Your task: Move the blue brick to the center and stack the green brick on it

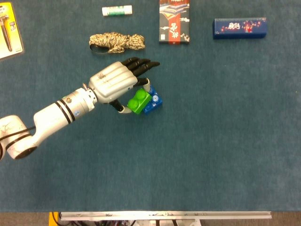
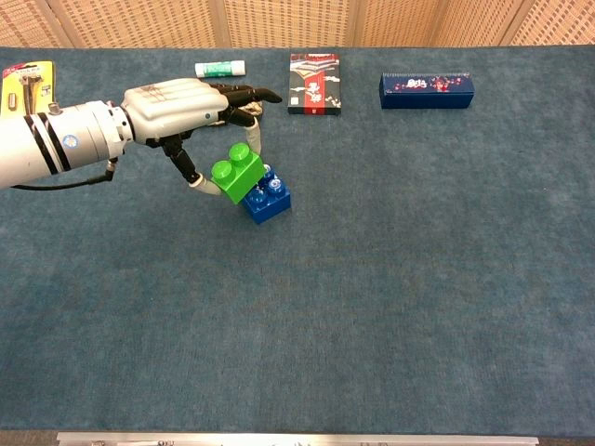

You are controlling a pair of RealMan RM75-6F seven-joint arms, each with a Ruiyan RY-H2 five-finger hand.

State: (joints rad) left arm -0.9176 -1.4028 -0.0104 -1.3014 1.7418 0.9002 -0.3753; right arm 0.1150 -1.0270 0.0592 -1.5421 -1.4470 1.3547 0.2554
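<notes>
**Green brick held over blue, not yet seated**

Stacking step under way on the blue cloth-covered table (image 2: pixel 418 307). Reaching in from the left edge, the left hand (image 1: pixel 113 84), palm down, dark fingers (image 1: pixel 141 65) stretched forward past the bricks. Pinched between thumb and a finger beneath the palm: the green brick (image 2: pixel 235 173), studs up, tilted, lying just below the outstretched fingers. Directly beyond and under its far edge, touching or nearly so, the blue brick (image 2: pixel 269 200), resting on the cloth near the middle of the table, part of its studded top uncovered in the head view. Green set off to the thumb side, overlapping blue only in part; full contact impossible to confirm.

Next, by judgement: level the green brick, shift it toward the fingertip side until squarely over the blue studs, press down, then let go. Risk of nudging the blue brick sideways if pushed while askew.

Right hand absent from both views.
</notes>
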